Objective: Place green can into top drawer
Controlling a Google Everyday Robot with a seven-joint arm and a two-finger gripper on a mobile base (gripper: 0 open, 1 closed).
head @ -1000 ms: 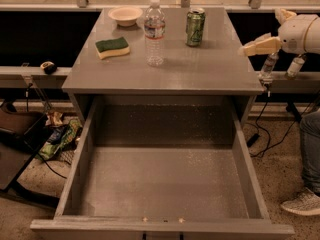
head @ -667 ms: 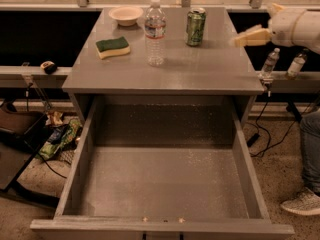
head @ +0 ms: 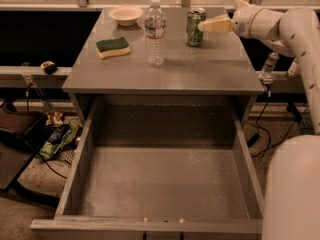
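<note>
The green can [head: 194, 27] stands upright at the back right of the grey table top [head: 200, 69]. My gripper [head: 204, 26] reaches in from the right at the can's height, its pale fingertips just to the right of the can, close to it or touching it. It holds nothing. The top drawer [head: 160, 184] is pulled fully out below the table's front edge, and its speckled bottom has nothing on it.
A clear water bottle [head: 155, 32] stands left of the can. A green and yellow sponge [head: 112, 47] lies at the left and a small white bowl [head: 125, 15] at the back. Cables and clutter [head: 60, 139] lie on the floor left.
My gripper has moved left from beyond the table's right edge to just beside the can. The can, bottle and drawer have not moved.
</note>
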